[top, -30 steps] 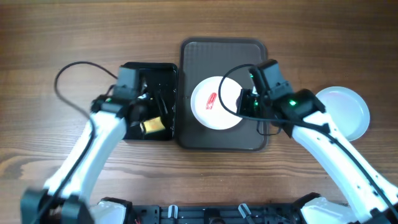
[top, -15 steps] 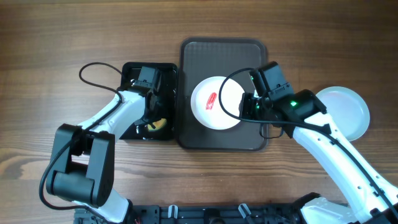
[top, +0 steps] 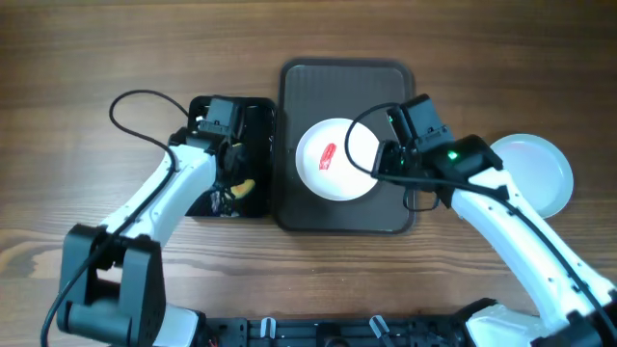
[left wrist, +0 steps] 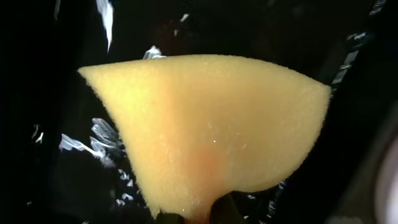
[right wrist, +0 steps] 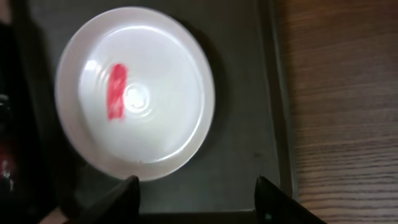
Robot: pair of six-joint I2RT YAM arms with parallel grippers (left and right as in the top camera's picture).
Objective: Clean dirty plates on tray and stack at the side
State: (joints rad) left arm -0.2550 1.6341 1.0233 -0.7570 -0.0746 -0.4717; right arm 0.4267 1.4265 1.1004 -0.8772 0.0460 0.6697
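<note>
Overhead: left arm [top: 164,198] is stretched forward and folded at the wrist. The left gripper [top: 229,172] is turned downward, jaws clamped on a sponge [left wrist: 205,130]. The right arm [top: 501,222] is reached forward and inward. The right gripper [right wrist: 199,196] is held above the table, jaws spread wide, fingers [right wrist: 127,190] well apart.

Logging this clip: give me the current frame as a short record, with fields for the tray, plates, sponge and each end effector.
tray: holds one white plate
plate state: dirty, red smear left of its centre
side plate: pale, on the table right of the tray; count unclear
yellow sponge: inside the black tub, left of the tray
left end effector: in the tub at the sponge; closed on it
right end effector: open, over the tray beside the white plate's right edge, holding nothing
</note>
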